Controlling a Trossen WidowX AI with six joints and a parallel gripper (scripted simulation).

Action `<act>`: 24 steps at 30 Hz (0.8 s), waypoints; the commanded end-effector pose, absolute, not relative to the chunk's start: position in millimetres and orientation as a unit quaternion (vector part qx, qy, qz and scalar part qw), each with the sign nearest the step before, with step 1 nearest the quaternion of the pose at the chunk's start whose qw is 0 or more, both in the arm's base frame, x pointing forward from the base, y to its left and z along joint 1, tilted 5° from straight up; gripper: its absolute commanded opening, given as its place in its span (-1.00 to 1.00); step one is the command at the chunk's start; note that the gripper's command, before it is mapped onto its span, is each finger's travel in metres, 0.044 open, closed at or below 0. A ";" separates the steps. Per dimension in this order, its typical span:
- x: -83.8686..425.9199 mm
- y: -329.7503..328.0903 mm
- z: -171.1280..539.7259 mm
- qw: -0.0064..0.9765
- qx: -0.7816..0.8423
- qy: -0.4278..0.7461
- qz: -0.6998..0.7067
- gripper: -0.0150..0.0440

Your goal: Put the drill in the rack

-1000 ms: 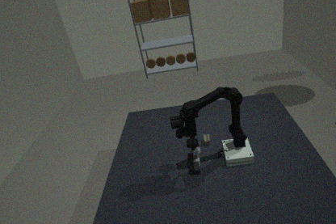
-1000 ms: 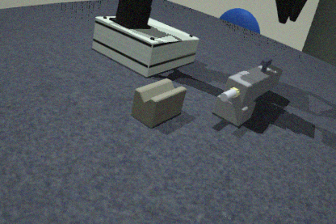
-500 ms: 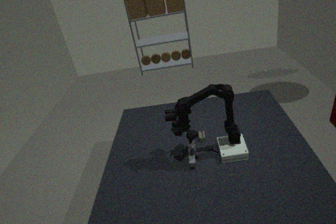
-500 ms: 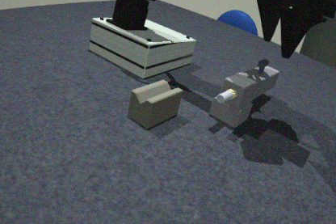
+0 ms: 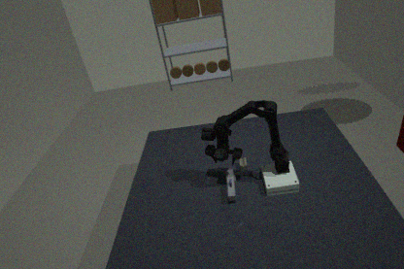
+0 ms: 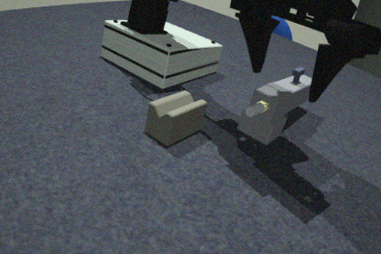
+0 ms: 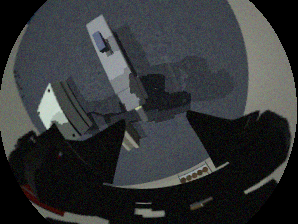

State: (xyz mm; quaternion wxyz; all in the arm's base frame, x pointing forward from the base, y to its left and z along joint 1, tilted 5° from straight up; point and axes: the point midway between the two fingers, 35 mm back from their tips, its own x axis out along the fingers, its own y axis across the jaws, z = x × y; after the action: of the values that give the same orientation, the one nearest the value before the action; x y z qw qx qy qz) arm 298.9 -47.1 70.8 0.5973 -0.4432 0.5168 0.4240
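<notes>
A grey block (image 5: 231,188) (image 6: 271,120) (image 7: 116,66) stands on the dark table. A small blue-grey key (image 6: 299,76) (image 7: 99,42) stands up from its top. The drill (image 6: 255,109) (image 7: 143,115) shows as a short grey rod with a yellow ring, sticking out of the block's end; the rest of it is hidden inside. The tan rack (image 5: 243,162) (image 6: 170,126) (image 7: 131,140), a small block with a V-shaped groove, stands apart from it, its groove bare. My gripper (image 6: 285,86) (image 7: 156,117) is open and empty, its fingers spread above and beyond the block in the exterior view.
The white box (image 5: 282,183) (image 6: 192,61) (image 7: 50,107) under the arm's base stands to one side of the block and rack. A tall shelf (image 5: 194,50) (image 7: 195,174) stands off the table by the wall. A blue ball (image 6: 282,27) shows behind the gripper.
</notes>
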 end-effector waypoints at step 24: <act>280.6 -69.3 35.5 0.515 -0.505 0.459 0.518 1.00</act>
State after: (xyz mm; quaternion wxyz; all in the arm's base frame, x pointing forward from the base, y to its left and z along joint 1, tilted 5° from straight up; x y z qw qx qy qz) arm 281.1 -71.3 40.5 0.5146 -0.5074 0.4599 0.5160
